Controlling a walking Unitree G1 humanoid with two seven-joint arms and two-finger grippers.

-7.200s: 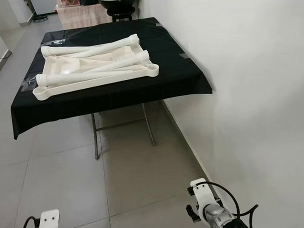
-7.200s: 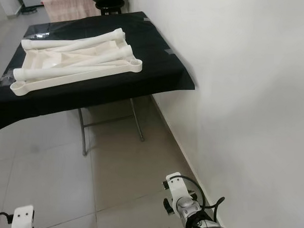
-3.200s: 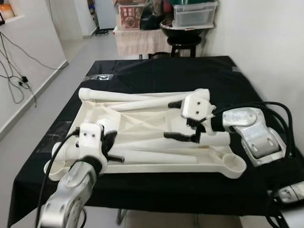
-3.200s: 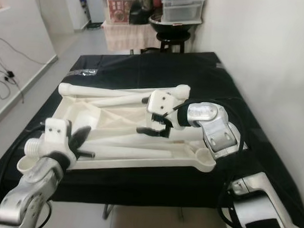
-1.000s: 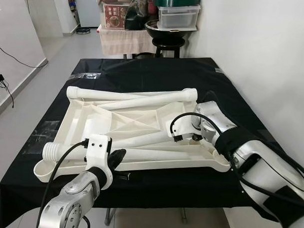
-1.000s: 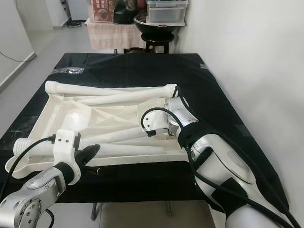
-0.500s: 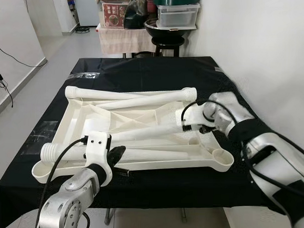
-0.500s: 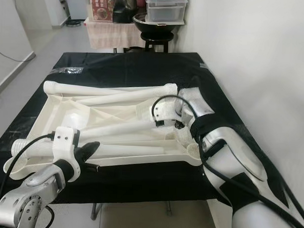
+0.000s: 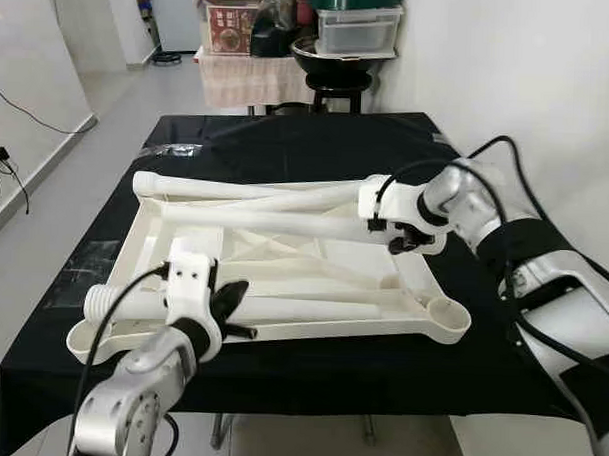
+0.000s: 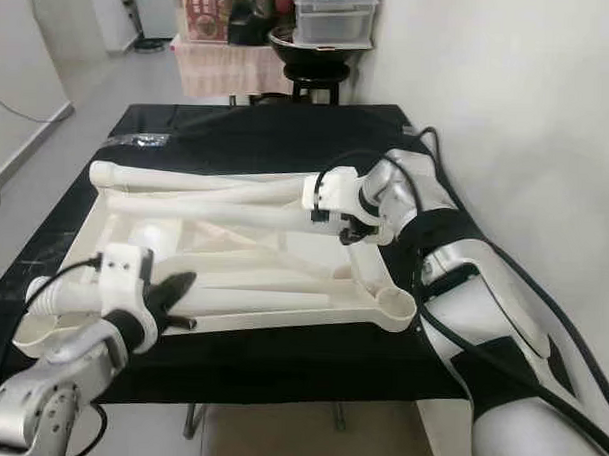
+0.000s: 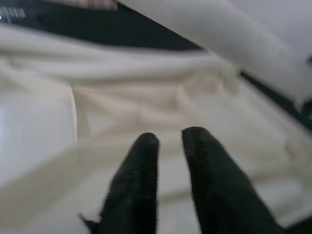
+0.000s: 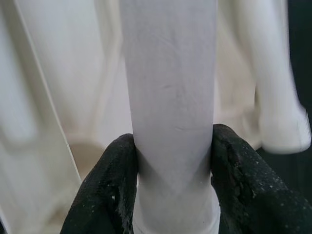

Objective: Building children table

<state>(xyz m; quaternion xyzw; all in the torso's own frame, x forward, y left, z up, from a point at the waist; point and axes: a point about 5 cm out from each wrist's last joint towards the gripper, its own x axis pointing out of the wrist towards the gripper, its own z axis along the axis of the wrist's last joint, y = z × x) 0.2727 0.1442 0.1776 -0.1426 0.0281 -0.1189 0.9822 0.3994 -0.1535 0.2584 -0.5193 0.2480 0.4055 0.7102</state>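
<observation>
Lifted since before, leg (image 9: 285,220) in right hand (image 9: 404,238) over black-clothed table (image 9: 317,148).

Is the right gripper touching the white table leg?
Touching: in the right wrist view both black fingers press the sides of the white table leg.

A home: tiled floor (image 9: 77,150) and plain white walls (image 9: 510,65), with stacked plastic storage boxes (image 9: 360,28) and a black stool (image 9: 334,87) beyond the right end effector (image 9: 404,239).
</observation>
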